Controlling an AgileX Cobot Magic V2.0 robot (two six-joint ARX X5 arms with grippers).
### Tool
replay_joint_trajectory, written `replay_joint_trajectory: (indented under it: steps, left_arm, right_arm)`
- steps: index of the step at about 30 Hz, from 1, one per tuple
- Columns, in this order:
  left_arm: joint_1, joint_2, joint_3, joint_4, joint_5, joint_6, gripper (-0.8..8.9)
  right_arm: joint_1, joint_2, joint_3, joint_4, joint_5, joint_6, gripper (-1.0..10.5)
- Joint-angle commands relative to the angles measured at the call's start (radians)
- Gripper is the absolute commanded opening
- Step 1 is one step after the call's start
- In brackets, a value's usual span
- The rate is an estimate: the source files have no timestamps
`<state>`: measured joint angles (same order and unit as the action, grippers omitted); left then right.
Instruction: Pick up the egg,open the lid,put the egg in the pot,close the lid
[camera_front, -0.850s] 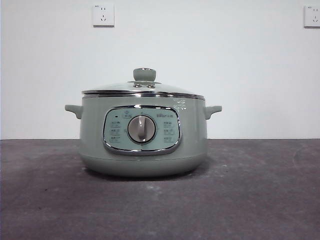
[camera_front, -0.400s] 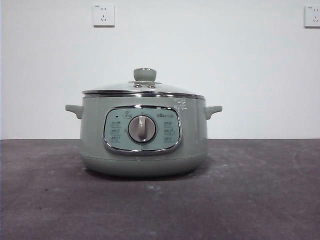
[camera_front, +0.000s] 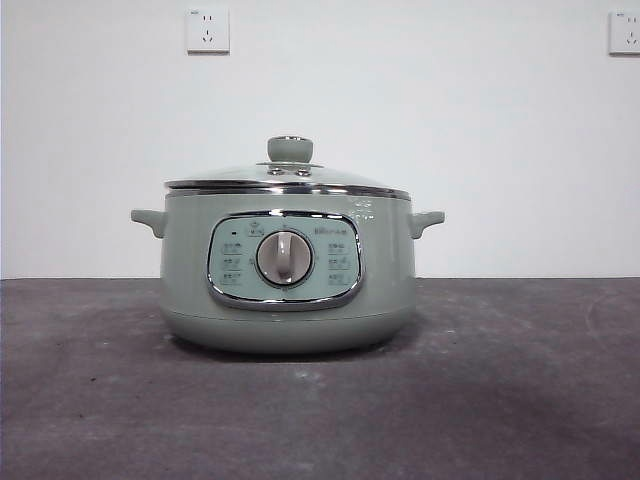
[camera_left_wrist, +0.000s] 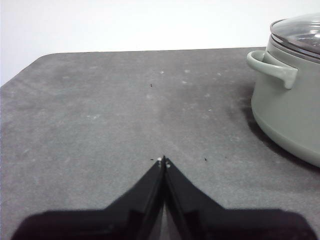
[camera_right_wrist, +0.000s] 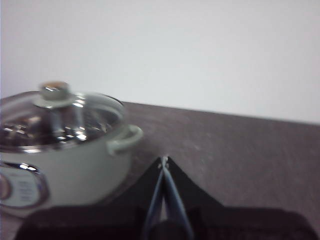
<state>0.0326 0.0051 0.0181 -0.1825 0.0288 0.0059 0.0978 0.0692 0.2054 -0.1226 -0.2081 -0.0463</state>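
Observation:
The sage-green pot (camera_front: 288, 270) stands in the middle of the table with its dial facing the front camera. The glass lid (camera_front: 288, 176) with its green knob sits shut on it. The pot also shows in the left wrist view (camera_left_wrist: 287, 110) and the right wrist view (camera_right_wrist: 65, 165), where the lid (camera_right_wrist: 60, 117) is on it. My left gripper (camera_left_wrist: 163, 161) is shut and empty above the bare table beside the pot. My right gripper (camera_right_wrist: 163, 161) is shut and empty on the pot's other side. The egg is out of view.
The dark grey table (camera_front: 500, 380) runs to a white wall with two sockets (camera_front: 207, 30). In the left wrist view the table's far edge and rounded corner (camera_left_wrist: 45, 56) show.

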Motion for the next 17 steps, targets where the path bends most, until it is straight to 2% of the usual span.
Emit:
replay_joint_trajectory:
  steps: [1,9,12,17]
  left_arm:
    - [0.003,-0.002,-0.015,0.002,-0.001,-0.01,-0.03]
    - [0.003,-0.002,-0.015,0.002,-0.001,-0.01,-0.03]
    - [0.003,-0.002,-0.015,0.002,-0.001,-0.01,-0.03]
    - [0.003,-0.002,-0.015,0.002,-0.001,-0.01,-0.03]
  right_arm:
    - [0.0,-0.041,-0.079,0.036,0.008,0.056,0.0]
    - [0.0,-0.068,-0.174,0.024,0.006,0.077,0.0]
    - [0.0,-0.068,-0.198,0.024,0.006,0.105,0.0]
    - [0.001,-0.068,-0.2,-0.043,0.005,0.124,0.0]
